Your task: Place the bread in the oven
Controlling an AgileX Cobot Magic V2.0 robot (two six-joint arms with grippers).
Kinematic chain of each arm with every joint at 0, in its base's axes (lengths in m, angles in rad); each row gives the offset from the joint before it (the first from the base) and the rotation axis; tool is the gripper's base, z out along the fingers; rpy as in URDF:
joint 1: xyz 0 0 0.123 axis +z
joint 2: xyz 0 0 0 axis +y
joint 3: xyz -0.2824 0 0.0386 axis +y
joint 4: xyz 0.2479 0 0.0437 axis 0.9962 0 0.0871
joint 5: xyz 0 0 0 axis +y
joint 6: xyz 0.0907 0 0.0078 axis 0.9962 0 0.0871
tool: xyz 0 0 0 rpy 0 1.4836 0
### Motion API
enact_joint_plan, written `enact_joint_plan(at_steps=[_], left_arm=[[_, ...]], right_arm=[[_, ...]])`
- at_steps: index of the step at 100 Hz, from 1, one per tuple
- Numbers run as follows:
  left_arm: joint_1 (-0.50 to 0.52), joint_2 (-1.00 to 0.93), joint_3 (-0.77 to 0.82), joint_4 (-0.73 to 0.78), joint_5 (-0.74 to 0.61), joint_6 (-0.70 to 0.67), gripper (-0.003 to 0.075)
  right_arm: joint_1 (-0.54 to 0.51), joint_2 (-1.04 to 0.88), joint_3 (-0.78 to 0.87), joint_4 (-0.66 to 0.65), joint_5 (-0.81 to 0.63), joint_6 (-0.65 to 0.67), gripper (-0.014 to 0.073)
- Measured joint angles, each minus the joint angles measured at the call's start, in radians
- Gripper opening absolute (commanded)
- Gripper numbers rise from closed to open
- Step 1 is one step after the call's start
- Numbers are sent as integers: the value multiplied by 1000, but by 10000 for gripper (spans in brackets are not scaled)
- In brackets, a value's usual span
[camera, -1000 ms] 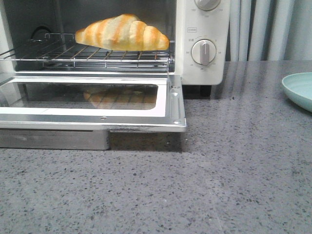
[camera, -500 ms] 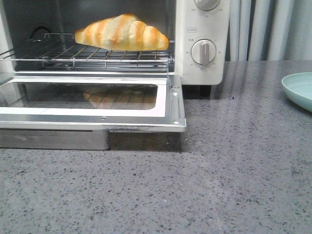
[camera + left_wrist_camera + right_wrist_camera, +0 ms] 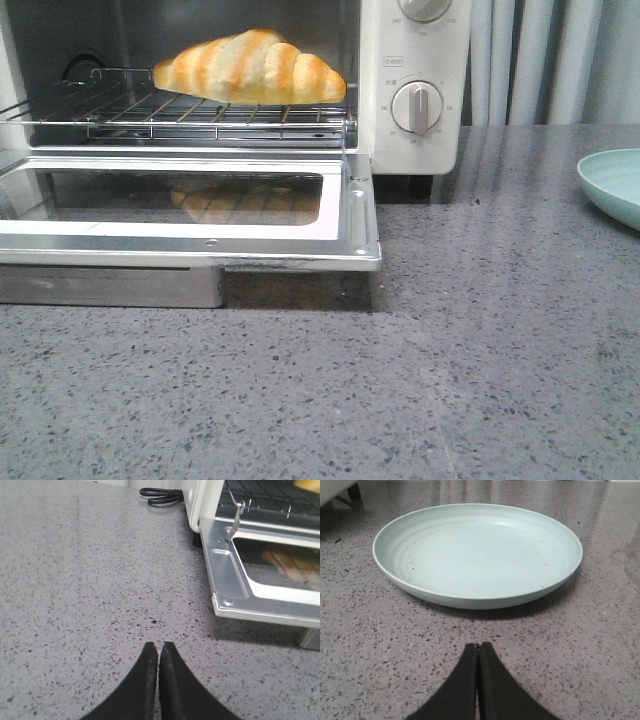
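Oven (image 3: 415, 90) cut off at frame's left and top, plate (image 3: 612, 185) clipped at right. Bread (image 3: 250, 67) sits on rack (image 3: 180, 112), door down. Left gripper (image 3: 158, 650) and right gripper (image 3: 478, 650) pinched together, holding nothing.

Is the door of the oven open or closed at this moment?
Open. The oven door lies folded down flat, and the bread sits uncovered on the wire rack.

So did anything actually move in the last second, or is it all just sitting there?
Nothing visibly changed. The bread lies on the wire rack inside the oven as before, the door hangs open, and the plate sits at the table's right edge, same spot.
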Motion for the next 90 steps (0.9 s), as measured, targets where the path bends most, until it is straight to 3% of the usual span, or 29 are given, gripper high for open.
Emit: enact_joint_plan(at_steps=[26, 90], left_arm=[[0, 0, 0, 0, 0, 101, -21], [0, 0, 0, 0, 0, 109, -21]], right_arm=[[0, 0, 0, 0, 0, 0, -69], [0, 0, 0, 0, 0, -2, -69]])
